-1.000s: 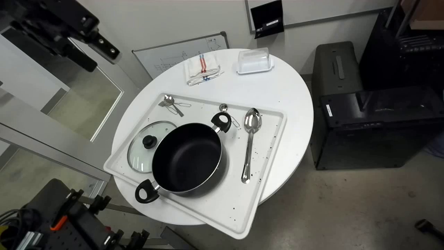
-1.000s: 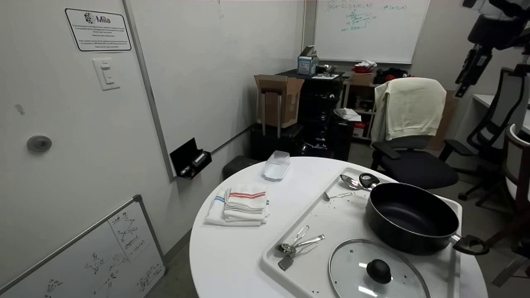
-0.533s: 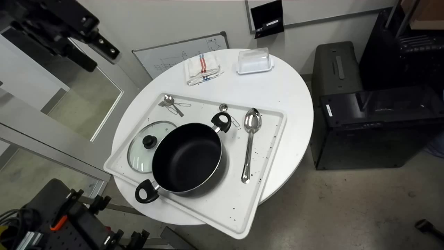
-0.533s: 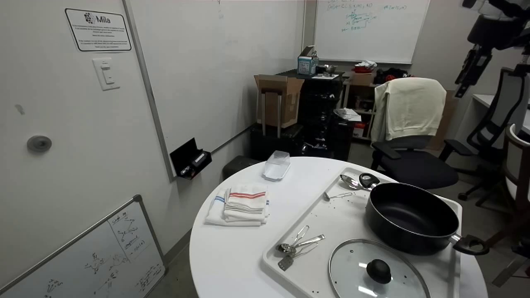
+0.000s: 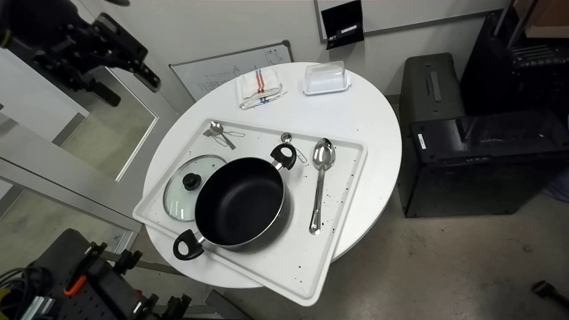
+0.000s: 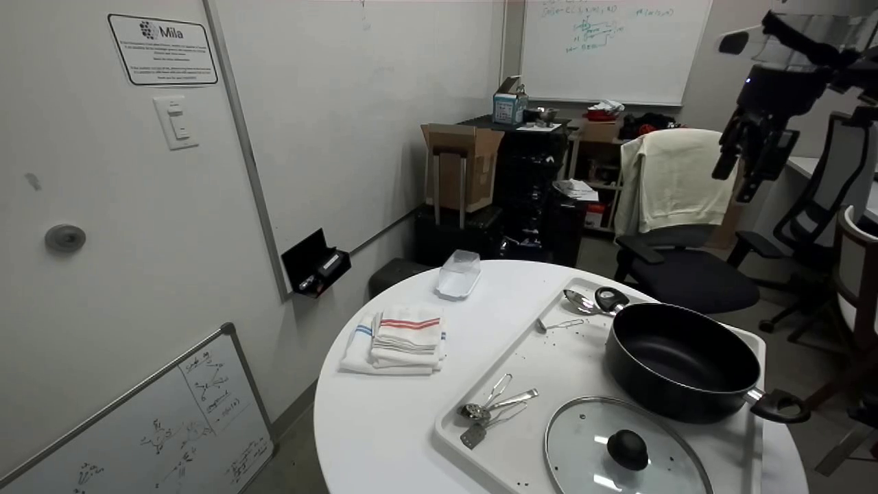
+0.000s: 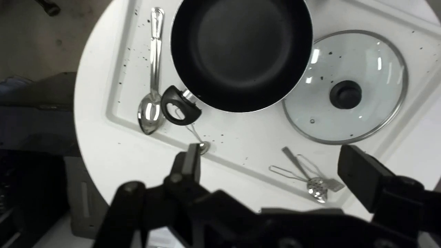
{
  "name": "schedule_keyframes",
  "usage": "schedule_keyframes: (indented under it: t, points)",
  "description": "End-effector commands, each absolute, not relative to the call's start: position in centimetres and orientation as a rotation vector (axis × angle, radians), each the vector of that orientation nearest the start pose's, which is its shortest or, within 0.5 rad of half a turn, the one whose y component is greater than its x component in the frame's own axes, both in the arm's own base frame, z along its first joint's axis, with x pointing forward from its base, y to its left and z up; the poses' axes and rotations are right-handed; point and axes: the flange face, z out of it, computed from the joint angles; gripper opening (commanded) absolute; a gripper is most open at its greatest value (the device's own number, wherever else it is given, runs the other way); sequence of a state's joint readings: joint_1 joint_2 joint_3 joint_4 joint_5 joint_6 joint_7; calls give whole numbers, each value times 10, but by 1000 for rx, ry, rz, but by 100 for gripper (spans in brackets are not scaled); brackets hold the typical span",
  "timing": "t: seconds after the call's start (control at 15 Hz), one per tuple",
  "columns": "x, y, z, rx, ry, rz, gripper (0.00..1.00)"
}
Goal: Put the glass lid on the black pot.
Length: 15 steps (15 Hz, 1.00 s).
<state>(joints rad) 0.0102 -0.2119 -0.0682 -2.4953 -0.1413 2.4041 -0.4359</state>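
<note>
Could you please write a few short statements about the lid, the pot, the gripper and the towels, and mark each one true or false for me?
1. The glass lid lies on the white tray, beside the black pot. True.
2. The pot is filled to the brim. False: its dark inside shows bare.
3. The gripper is open and holds nothing. True.
4. The gripper is touching the lid. False: it hangs in the air, well apart from the lid.
5. The folded towels lie on the round white table, off the tray. True.
6. The towels are plain, with no stripes. False: they have red and blue stripes.
</note>
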Motion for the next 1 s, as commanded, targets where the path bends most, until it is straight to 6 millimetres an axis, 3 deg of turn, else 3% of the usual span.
schedule_keyframes:
  t: [0.0,0.47,0.93]
  points:
    - [481,-3,343,-2999,-1006,-106,100]
    - [496,48,270,-2775,-1336,64,100]
    - [488,101,195,-2599,-1614,171,100]
